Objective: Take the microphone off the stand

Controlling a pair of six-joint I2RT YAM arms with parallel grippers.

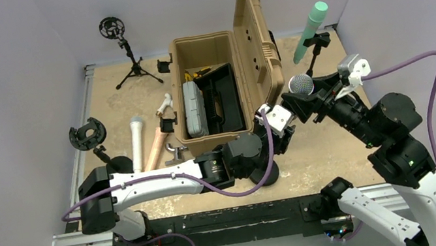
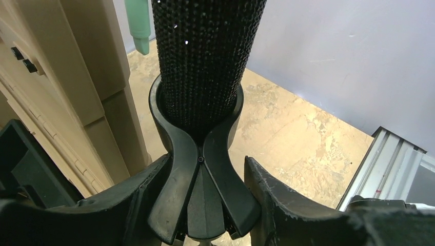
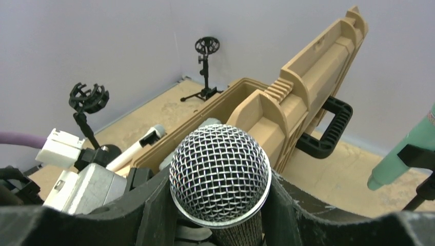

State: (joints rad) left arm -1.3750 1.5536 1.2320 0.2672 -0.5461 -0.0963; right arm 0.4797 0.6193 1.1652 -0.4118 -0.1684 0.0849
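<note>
While the right hand (image 3: 220,205) is clamped on the black microphone (image 3: 219,174) just under its silver mesh head, the left hand (image 2: 205,166) is closed on the lower wings of the stand's clip (image 2: 197,169), with a finger (image 2: 138,200) on each side, both touching it. Microphone is not out yet: left wrist view shows its textured black body sitting in the clip's round cradle, clip arms wrapped around it. Top view puts the pair up off the surface (image 1: 329,151), held between the two hands just right of the open tan case (image 1: 202,41), mesh head on the far side of the right hand and close to the raised lid (image 1: 254,31). Can't tell what part of the stand sits below the clip; the left hand hides it. Green microphone (image 1: 312,30) sits tilted in its own stand at the far right corner, apart from both hands. Left of the case, a white microphone (image 1: 138,142) and a pink microphone (image 1: 156,147) lie side by side on the surface, with an empty ring-mount stand (image 1: 86,134) beside them. Another empty tripod stand (image 1: 118,36) is at the far left corner. Case holds a grey box (image 1: 194,108) and a black tray (image 1: 225,99).
</note>
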